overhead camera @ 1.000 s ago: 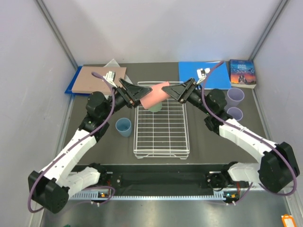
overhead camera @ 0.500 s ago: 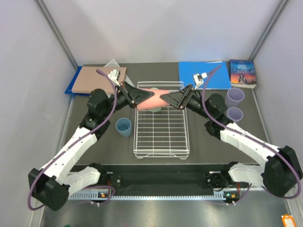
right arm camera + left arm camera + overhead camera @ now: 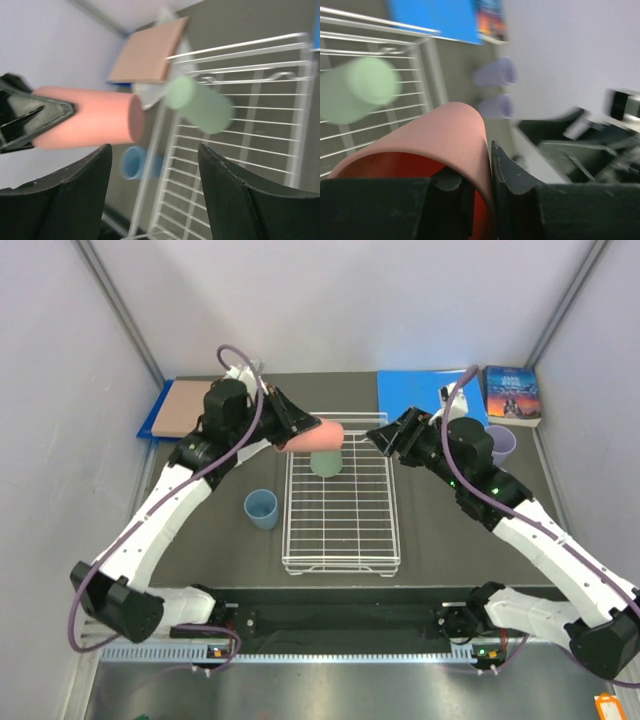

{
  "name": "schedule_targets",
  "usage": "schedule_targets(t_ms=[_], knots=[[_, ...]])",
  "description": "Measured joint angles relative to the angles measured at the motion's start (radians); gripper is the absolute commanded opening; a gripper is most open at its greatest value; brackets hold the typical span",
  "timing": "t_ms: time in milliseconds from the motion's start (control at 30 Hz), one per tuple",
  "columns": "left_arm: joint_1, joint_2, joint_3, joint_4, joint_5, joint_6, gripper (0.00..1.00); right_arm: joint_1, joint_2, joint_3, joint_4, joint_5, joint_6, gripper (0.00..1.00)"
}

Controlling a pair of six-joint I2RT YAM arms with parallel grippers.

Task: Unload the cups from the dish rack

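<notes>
I'd put the job a little past halfway. The light blue cup [image 3: 261, 508] stands on the surface [image 3: 430, 552] just left of the dish rack [image 3: 342, 540]. A lilac cup [image 3: 499, 443] stands well off the rack's right side, so both of those are out.

The salmon pink cup [image 3: 315, 435] is in the air over the rack's far left corner, lying on its side. My left pincer [image 3: 290, 430] is pinching its wall at the rim, one finger inside the mouth and one outside, as the left wrist view shows. The cup is clear of the wires but not yet set down.

The pale green cup [image 3: 326, 462] is the only cup I see inside the rack. It sits near the far end, closed end up as far as I can tell, with nothing touching it. My right pincer [image 3: 385, 437] hangs over the rack's far right corner, fingers spread with nothing between them. It looks best placed to take the green cup, though that's my guess.

Some things I can't settle:
- **Second lilac cup:** The right arm [image 3: 530, 530] covers part of the surface right of the rack in the top view. The left wrist view shows two lilac shapes on that side, but it's smeared, so a second lilac cup is likely, not certain.
- **Green cup's seat:** Both wrist views are blurred, and I can't tell whether the green cup sits on a peg or on the bare grid.
</notes>
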Motion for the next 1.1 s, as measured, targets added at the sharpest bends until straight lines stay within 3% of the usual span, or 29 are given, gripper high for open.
schedule_targets(t_ms=[100, 300, 433, 467, 700, 800, 1000, 1100], knots=[[-0.003, 0.095, 0.079, -0.135, -0.105, 0.084, 0.0, 0.0, 0.007, 0.066, -0.182, 0.174, -0.062, 0.67], [-0.128, 0.211, 0.219, -0.303, -0.307, 0.205, 0.0, 0.0, -0.027, 0.089, -0.354, 0.379, -0.125, 0.66], [-0.175, 0.24, 0.314, -0.381, -0.433, 0.259, 0.0, 0.0, -0.048, 0.1, -0.404, 0.431, -0.149, 0.66], [-0.169, 0.246, 0.381, -0.457, -0.572, 0.287, 0.0, 0.0, -0.056, 0.101, -0.414, 0.451, -0.159, 0.66], [-0.127, 0.291, 0.547, -0.675, -0.887, 0.313, 0.0, 0.0, -0.053, 0.102, -0.424, 0.456, -0.18, 0.66], [-0.065, 0.285, 0.518, -0.734, -0.942, 0.308, 0.0, 0.0, -0.03, 0.114, -0.419, 0.449, -0.189, 0.66], [0.117, 0.211, 0.251, -0.761, -0.916, 0.277, 0.0, 0.0, 0.018, 0.115, -0.394, 0.409, -0.203, 0.66], [0.15, 0.163, 0.135, -0.764, -0.878, 0.256, 0.0, 0.0, 0.034, 0.115, -0.38, 0.39, -0.206, 0.66]])
